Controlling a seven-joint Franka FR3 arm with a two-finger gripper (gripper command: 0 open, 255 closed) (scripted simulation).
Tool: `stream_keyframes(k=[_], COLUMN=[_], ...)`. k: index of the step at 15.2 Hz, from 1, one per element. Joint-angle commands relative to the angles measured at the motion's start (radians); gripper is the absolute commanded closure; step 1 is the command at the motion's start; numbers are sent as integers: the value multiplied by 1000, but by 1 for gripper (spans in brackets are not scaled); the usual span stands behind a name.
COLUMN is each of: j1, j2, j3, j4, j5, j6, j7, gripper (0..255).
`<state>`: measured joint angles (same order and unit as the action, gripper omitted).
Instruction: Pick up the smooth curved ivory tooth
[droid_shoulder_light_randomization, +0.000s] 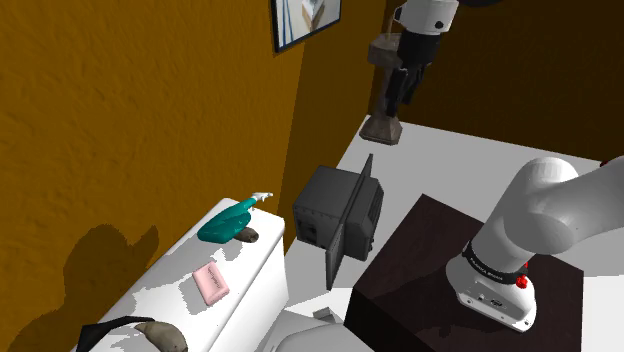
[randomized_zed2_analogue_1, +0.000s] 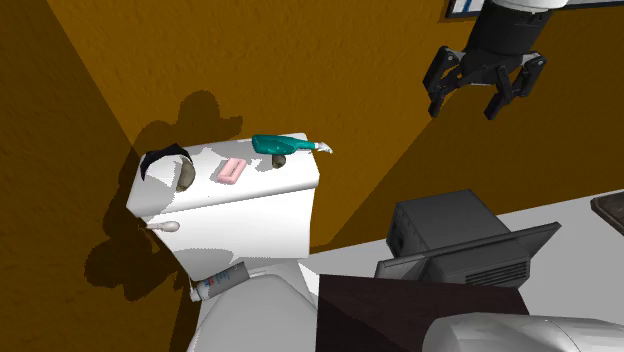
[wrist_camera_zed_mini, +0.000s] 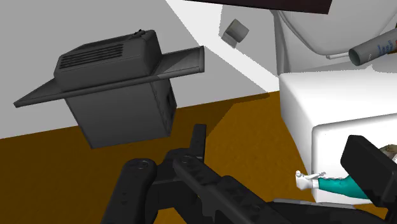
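Observation:
A black, curved, pointed tooth-shaped piece (droid_shoulder_light_randomization: 103, 329) (randomized_zed2_analogue_1: 163, 159) lies at one end of the white toilet tank lid (droid_shoulder_light_randomization: 250, 265) (randomized_zed2_analogue_1: 285, 182), next to a brown lump (droid_shoulder_light_randomization: 160, 335) (randomized_zed2_analogue_1: 186, 176). On the lid there are also a pink bar (droid_shoulder_light_randomization: 211, 284) (randomized_zed2_analogue_1: 231, 170), a teal spray bottle (droid_shoulder_light_randomization: 228, 222) (randomized_zed2_analogue_1: 280, 146) (wrist_camera_zed_mini: 337, 186) and a second brown lump (droid_shoulder_light_randomization: 247, 234). My gripper (droid_shoulder_light_randomization: 393, 108) (randomized_zed2_analogue_1: 487, 97) (wrist_camera_zed_mini: 283, 153) hangs open and empty, high in the air beside the orange wall, well away from the tank and beyond its teal-bottle end.
A dark grey box with a flat panel (droid_shoulder_light_randomization: 335, 210) (randomized_zed2_analogue_1: 450, 235) (wrist_camera_zed_mini: 114, 83) stands on the floor between the tank and my dark stand (droid_shoulder_light_randomization: 420, 270). A tall brown column-like object (droid_shoulder_light_randomization: 381, 127) stands on the floor behind the gripper. A tube (randomized_zed2_analogue_1: 220, 283) (wrist_camera_zed_mini: 372, 49) lies below the tank.

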<state>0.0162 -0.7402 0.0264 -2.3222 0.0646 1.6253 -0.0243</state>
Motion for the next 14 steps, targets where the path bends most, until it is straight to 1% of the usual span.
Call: stream_keyframes(k=[1,8,14], j1=[0,42,72], j2=[0,196,391], j3=[0,109,194], j4=[0,40,116], j5=[0,51,67], j6=[0,106,182], j7=[0,95,178], gripper=[0,0,0])
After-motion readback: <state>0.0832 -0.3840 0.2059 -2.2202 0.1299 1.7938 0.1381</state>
